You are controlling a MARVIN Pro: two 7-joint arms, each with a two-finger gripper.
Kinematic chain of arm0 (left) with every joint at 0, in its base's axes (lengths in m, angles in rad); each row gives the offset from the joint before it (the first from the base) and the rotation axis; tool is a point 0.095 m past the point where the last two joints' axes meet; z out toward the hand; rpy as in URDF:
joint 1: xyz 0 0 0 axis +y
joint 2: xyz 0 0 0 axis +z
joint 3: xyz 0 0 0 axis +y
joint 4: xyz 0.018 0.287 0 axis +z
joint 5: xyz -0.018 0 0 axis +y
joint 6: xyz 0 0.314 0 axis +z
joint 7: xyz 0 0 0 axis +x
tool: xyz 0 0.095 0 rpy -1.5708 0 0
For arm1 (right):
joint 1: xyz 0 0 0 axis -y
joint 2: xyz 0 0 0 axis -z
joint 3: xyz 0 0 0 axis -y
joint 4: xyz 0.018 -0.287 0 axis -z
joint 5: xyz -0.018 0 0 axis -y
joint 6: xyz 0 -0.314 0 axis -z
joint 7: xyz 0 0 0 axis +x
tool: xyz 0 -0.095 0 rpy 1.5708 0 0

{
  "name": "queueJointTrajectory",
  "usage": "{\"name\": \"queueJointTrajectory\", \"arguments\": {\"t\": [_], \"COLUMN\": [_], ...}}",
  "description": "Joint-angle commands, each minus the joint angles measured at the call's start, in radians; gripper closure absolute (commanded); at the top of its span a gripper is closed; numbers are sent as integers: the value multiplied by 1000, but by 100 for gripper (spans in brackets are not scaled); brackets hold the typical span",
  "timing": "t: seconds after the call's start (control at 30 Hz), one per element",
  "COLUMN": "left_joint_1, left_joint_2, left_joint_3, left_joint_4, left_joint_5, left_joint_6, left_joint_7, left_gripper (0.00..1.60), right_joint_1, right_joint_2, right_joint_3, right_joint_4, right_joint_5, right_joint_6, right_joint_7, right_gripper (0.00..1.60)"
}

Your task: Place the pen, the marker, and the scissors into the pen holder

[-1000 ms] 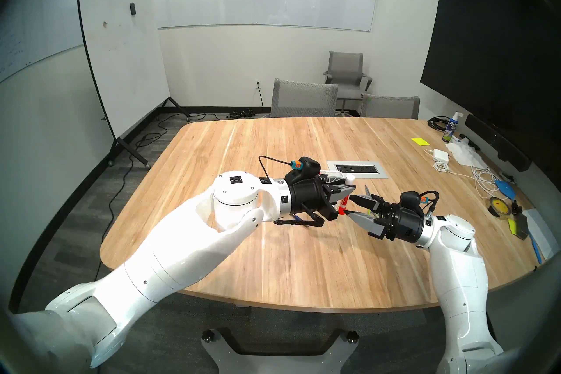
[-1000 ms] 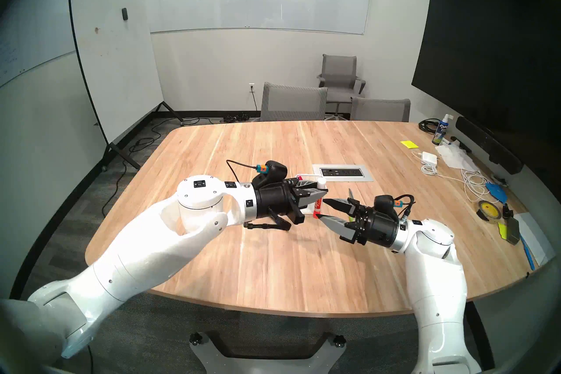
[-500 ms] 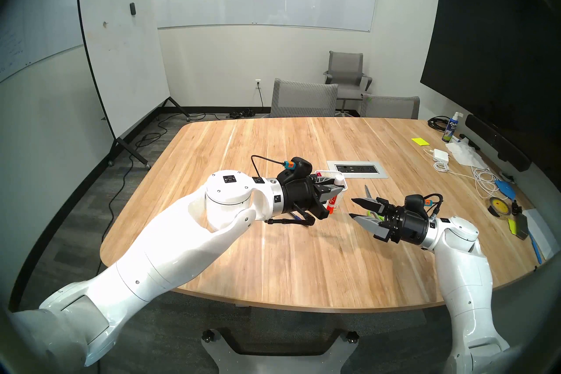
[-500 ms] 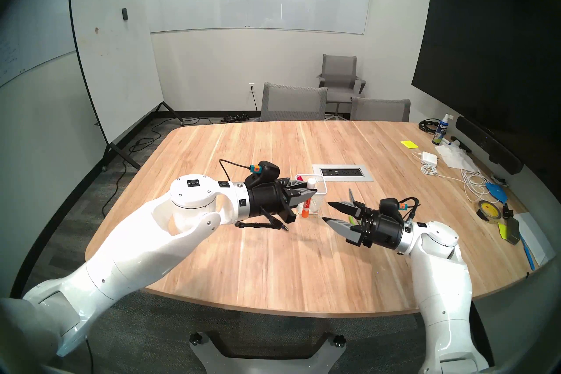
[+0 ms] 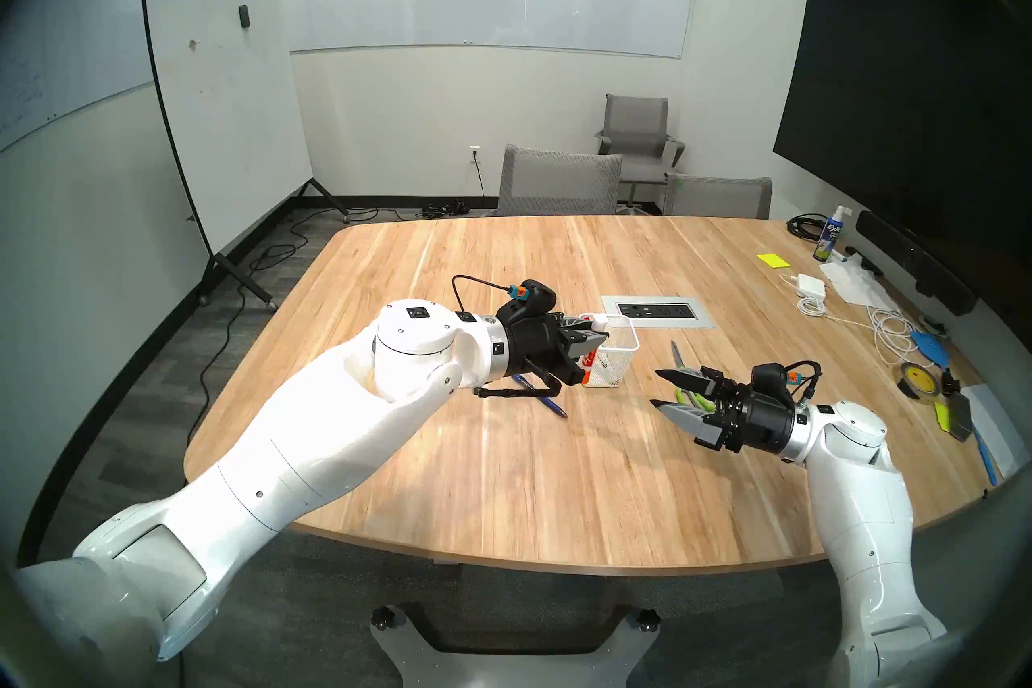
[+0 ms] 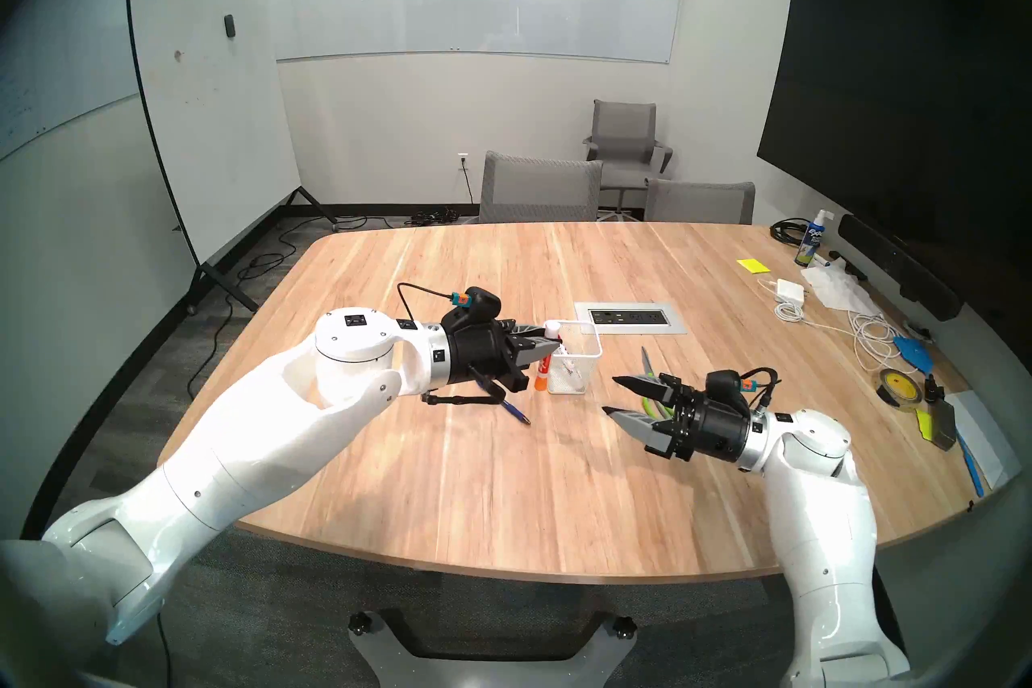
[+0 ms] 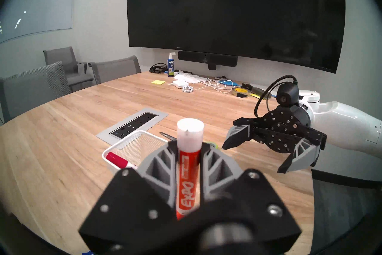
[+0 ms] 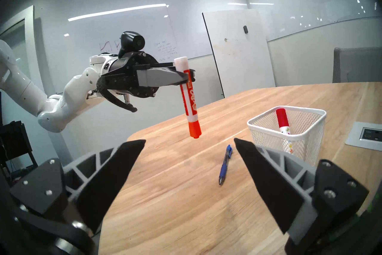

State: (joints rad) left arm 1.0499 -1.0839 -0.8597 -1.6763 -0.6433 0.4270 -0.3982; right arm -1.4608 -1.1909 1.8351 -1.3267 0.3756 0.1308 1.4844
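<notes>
Fingers of our left gripper [image 8: 187, 77] pinch the upper barrel of a thick white marker [image 8: 189, 101] with an orange label, white butt end up and orange cap hanging down, clear of the wooden bench [image 8: 186, 196]; the fingers of our right gripper [image 5: 662, 388] stand spread wide with nothing between them. Our right wrist view gives us what the head views hide: the whole length of that marker hanging nearly upright beside the pen holder [image 8: 289, 134], not yet over its mouth, and a second marker [image 8: 283, 122] with a red cap leaning inside the white wire mesh. It also shows us the pen [image 8: 225, 164], slim and blue with a pointed tip, lying flat on the bench between the hanging marker and the holder; in the head view only part of that pen [image 5: 550, 402] peeks from under our left wrist. Our left wrist view looks along the marker [image 7: 189, 165] from behind, with the ribbed grey plastic fingers [image 7: 159, 167] pressed on either side, the holder's rounded white rim [image 7: 124, 144] just past them, and our right gripper [image 7: 254, 157] facing us with its dark pointed tips apart. Only the head view gives us the scissors [image 5: 689, 391] plainly: lime-green loop handles and short grey blades flat on the bench, partly behind our right fingers, well apart from the holder.
</notes>
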Motion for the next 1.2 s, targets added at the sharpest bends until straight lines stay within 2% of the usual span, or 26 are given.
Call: {"name": "queueJointTrajectory", "arguments": {"t": [0.0,0.1,0.17,0.47,0.77,1.17], "left_joint_1": [-67,-72,-76,-106,-131,-171], "left_joint_2": [-29,-33,-38,-53,-62,-80], "left_joint_3": [-14,-12,-14,-11,-14,-17], "left_joint_4": [15,21,26,35,75,162], "left_joint_5": [1,2,-1,5,6,9], "left_joint_6": [-7,-8,-17,-9,-15,-27], "left_joint_7": [-18,-21,-28,-38,-51,-77], "left_gripper": [160,160,160,160,160,160], "right_joint_1": [-16,-17,-17,-17,-8,-4], "right_joint_2": [-6,-6,-8,-27,-45,-55], "right_joint_3": [16,20,22,26,29,35], "right_joint_4": [-36,-39,-41,-43,-40,-38], "right_joint_5": [2,-7,-29,-94,-152,-172], "right_joint_6": [-79,-99,-128,-175,-169,-156], "right_joint_7": [-1,-4,-31,-99,-167,-172], "right_gripper": [0,0,0,0,0,0]}}
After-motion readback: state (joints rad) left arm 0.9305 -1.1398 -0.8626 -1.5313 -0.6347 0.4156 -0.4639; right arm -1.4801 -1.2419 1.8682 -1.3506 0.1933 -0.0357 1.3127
